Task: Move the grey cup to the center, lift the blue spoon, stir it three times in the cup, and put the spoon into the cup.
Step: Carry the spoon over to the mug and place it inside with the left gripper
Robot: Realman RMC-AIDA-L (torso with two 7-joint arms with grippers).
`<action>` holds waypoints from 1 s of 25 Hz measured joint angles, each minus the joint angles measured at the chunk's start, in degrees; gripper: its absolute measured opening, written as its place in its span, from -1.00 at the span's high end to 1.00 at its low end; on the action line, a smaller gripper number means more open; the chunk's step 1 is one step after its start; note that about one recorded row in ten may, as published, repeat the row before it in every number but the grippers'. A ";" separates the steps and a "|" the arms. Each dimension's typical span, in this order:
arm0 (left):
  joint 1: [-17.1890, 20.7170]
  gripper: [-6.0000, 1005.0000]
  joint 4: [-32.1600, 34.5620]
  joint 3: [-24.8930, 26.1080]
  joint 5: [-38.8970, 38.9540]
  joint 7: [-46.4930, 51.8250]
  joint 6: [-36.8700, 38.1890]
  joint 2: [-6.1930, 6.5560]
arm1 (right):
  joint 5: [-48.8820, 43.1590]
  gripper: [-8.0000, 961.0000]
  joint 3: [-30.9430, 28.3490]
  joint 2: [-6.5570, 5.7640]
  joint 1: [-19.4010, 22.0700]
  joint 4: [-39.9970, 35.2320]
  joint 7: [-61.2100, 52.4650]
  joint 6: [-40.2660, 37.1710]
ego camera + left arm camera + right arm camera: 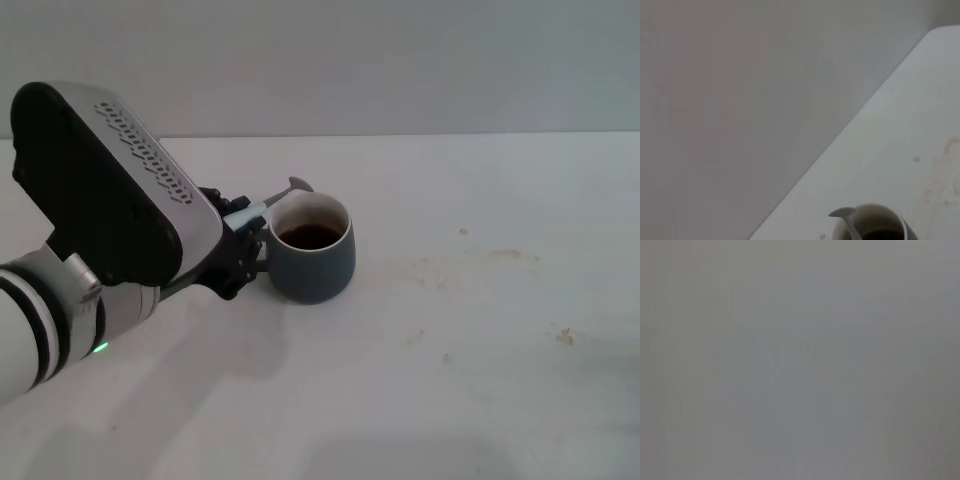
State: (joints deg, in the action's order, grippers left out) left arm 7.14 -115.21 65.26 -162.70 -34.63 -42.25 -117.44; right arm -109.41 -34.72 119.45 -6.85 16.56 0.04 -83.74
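Grey cup [312, 250] is seen upright on the white desk [480, 340], closer to the far edge than the near one and slightly toward the left side, with dark liquid visible inside. The blue spoon [270, 203] is held by its pale handle in the left tool [238, 228], which is clamped on it just beside the cup's left side; the metal bowl is raised above the far-left rim. The right tool is not seen.

The grey cup [312, 252] stands upright holding dark liquid, the blue spoon [272, 201] raised at its rim.
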 joint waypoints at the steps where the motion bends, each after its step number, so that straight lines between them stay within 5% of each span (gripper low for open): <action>1: -0.06 0.65 -0.01 0.05 -0.04 -0.36 -0.75 -0.05 | 0.00 0.99 0.00 -0.01 0.00 -0.07 0.01 -0.14; 25: -8.15 0.65 9.83 1.89 0.29 -1.49 -3.98 -0.33 | -0.01 0.99 0.61 0.07 0.14 -0.31 0.07 -0.29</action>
State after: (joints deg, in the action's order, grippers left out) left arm -1.01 -105.38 67.15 -162.40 -36.12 -46.22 -117.77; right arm -109.41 -34.10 119.52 -6.71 16.25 0.11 -84.03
